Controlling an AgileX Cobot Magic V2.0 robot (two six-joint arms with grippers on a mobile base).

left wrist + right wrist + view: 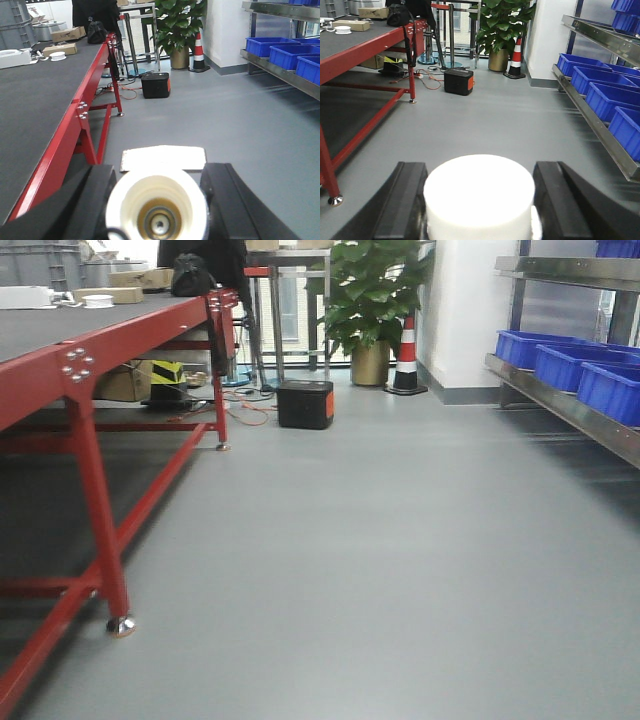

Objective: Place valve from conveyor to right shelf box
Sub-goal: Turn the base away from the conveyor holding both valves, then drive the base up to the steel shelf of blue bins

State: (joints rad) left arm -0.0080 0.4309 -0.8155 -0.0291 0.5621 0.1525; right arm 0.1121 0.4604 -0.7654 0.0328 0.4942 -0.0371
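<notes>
Carrying step, as I judge it: the conveyor is in none of the 3 views, and the robot faces down an aisle of grey floor (400, 540) between a red-framed bench (90, 345) and the right shelf (600, 120); the left tool (159, 175) is clamped on what I take to be the valve (157, 215), a white round casing with a brassy bore and silvery centre; the right tool (479, 167) is clamped likewise on a white cylinder (479, 200), perhaps a 2nd such part seen from its closed end; the blue boxes (600, 97) sit in a row on the shelf, well apart from both tools; next, the base must close on the shelf, an arm must reach over 1 box, lower inside its rim, then part its fingers.
</notes>
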